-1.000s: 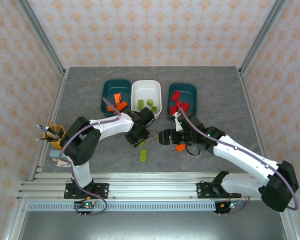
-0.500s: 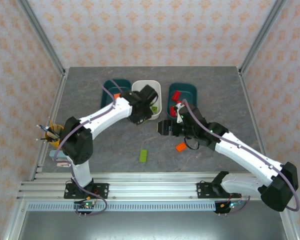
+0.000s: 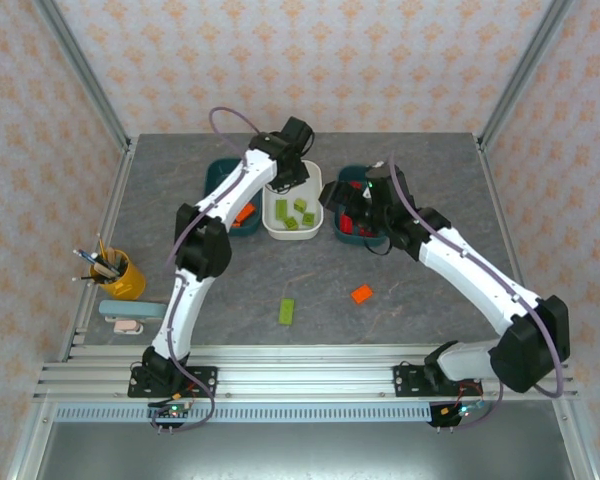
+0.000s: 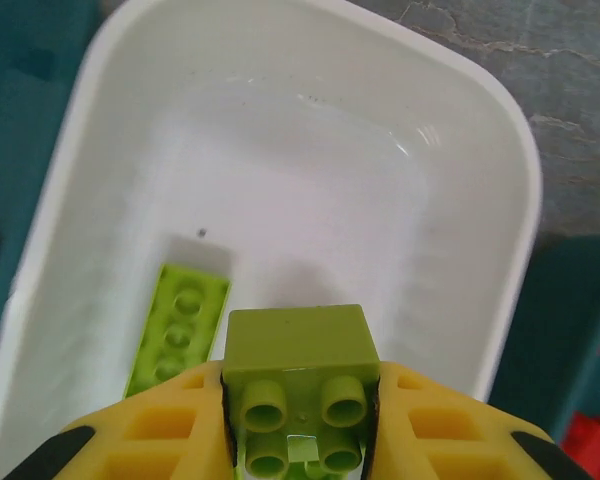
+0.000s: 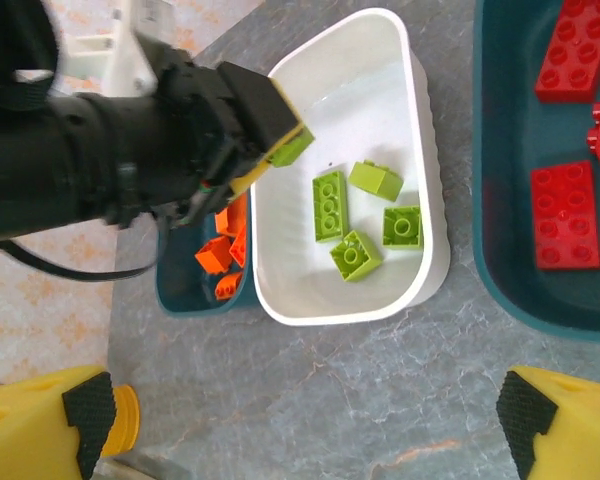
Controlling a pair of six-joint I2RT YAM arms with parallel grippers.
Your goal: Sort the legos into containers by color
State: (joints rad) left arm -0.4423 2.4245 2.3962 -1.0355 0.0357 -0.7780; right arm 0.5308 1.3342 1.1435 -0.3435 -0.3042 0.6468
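Note:
My left gripper [image 4: 298, 440] is shut on a lime green 2x2 brick [image 4: 296, 350], held above the white bin [image 4: 485, 180], where a flat green plate [image 4: 180, 320] lies. In the top view the left gripper [image 3: 285, 178] hangs over the white bin's [image 3: 292, 233] far end. The right wrist view shows that held brick [image 5: 292, 146] above several green bricks [image 5: 355, 255]. My right gripper [image 5: 310, 440] is open and holds nothing, near the red bin [image 3: 385, 180]. A green brick [image 3: 287, 311] and an orange brick [image 3: 361, 294] lie on the table.
A teal bin [image 3: 217, 180] left of the white one holds orange bricks [image 5: 220, 255]. Red bricks [image 5: 562, 215] lie in the right teal bin. A yellow pencil cup [image 3: 118, 274] and a pale blue and pink object [image 3: 130, 316] sit at the left edge.
My left arm has carried the green brick from mid-table up over the white bin. My right arm has drawn back from the orange brick toward the red bin, leaving that brick on the table.

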